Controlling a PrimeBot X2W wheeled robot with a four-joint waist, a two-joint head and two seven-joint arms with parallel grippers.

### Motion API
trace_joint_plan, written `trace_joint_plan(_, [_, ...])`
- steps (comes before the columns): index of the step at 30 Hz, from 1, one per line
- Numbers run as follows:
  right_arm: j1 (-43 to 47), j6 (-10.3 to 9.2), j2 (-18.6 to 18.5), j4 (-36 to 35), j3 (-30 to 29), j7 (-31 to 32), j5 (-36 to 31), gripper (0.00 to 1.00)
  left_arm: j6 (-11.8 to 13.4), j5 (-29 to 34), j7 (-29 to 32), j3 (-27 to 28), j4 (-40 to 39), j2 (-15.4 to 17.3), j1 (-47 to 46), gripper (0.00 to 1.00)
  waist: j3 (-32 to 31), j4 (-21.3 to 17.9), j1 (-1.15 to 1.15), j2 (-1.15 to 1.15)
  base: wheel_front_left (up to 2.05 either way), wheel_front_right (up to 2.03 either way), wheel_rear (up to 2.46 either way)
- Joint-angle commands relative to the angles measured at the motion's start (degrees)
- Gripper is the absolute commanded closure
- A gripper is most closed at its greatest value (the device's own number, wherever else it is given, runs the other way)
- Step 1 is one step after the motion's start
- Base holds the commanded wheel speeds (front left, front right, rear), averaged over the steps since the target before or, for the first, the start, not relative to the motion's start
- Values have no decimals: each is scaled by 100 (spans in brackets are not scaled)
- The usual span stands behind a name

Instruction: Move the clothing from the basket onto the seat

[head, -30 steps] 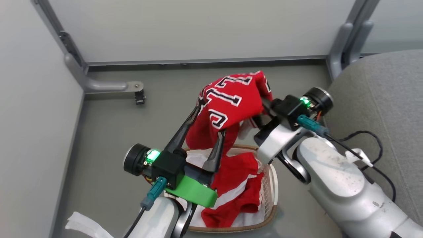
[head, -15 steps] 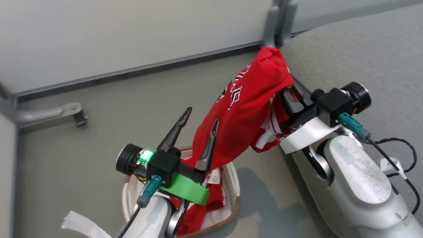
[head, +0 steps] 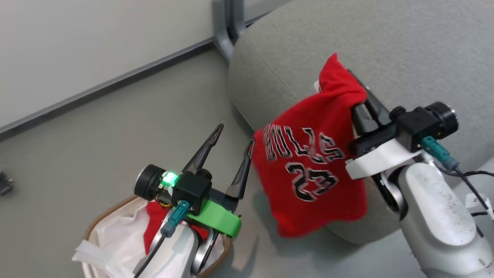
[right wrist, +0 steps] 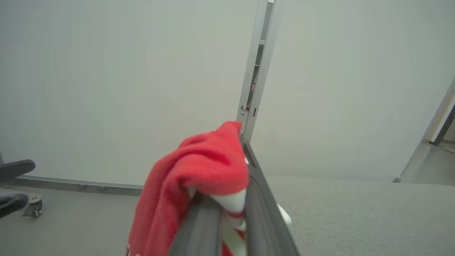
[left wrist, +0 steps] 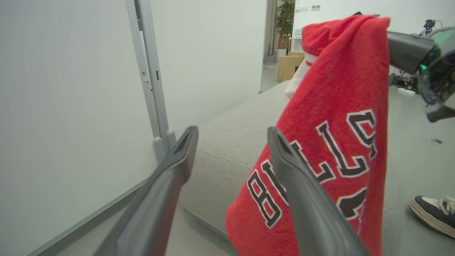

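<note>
Grey floor (head: 115,127), pale wall panels; seat (head: 386,38) is on your right. Jersey (head: 312,166), red with black white-edged "BULLS 23", hangs before the seat's rounded edge. Your right gripper (head: 355,87) pinches its top. Left gripper (head: 236,134) is spread wide and empty, just beside the jersey. Basket (head: 104,208) holds a white liner (head: 119,231) and more red cloth (head: 154,220).

Red jersey (head: 308,173) with black white-outlined lettering; light-grey seat (head: 386,42)

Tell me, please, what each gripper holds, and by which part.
The right gripper is shut on the red jersey, pinching a bunched fold at its top. The left gripper is open, holding nothing.
</note>
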Motion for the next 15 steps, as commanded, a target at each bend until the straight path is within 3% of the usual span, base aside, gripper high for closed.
trace_joint_plan(1, [-109, -8, -49, -45, -100, -1, -72, 100, -28, 54, 3, 23, 33, 32, -138, 0, 333, -392, 0, 0, 0, 0, 0])
trace_joint_plan(9, [-1217, -8, -474, -100, -1127, 0, -382, 100, -130, 210, 3, 55, 306, 68, -257, 0, 813, -133, 0, 0, 0, 0, 0])
trace_joint_plan(15, [-2418, -8, -1158, 291, -1778, 0, -795, 100, -188, 318, 3, 68, 367, 107, -349, 0, 1220, 281, 0, 0, 0, 0, 0])
